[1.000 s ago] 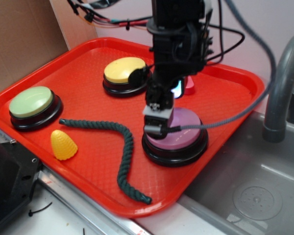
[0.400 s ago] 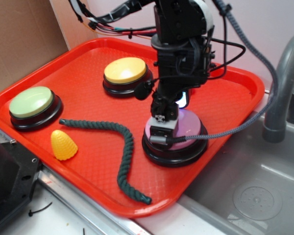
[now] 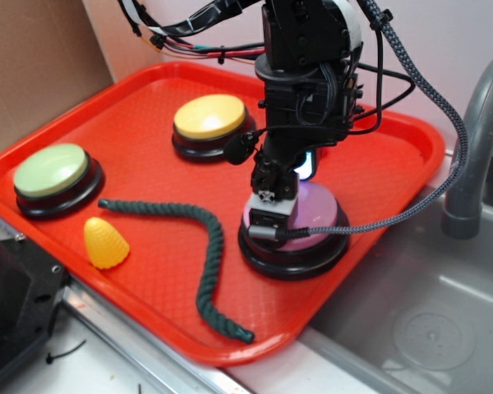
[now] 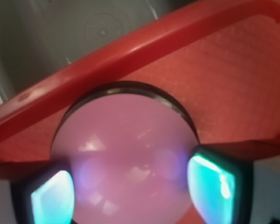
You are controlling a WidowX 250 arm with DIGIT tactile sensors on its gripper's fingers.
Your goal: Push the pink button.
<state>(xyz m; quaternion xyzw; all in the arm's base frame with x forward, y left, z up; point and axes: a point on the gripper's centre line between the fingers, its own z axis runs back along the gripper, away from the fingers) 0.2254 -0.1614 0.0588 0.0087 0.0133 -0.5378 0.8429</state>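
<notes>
Fingers (image 4: 53,200) parted, low over pink button (image 4: 126,158), dome between them

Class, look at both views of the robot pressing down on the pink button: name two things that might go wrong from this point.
1. The open fingers straddle the pink button, one on each side, so they might slide down past the smooth dome.
2. The button stands near the tray's front edge beside the sink; a sideways push may shift the button toward that edge.

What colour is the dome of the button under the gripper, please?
Pale pink-lilac, on a black base; the dome shows best in the wrist view.
</notes>
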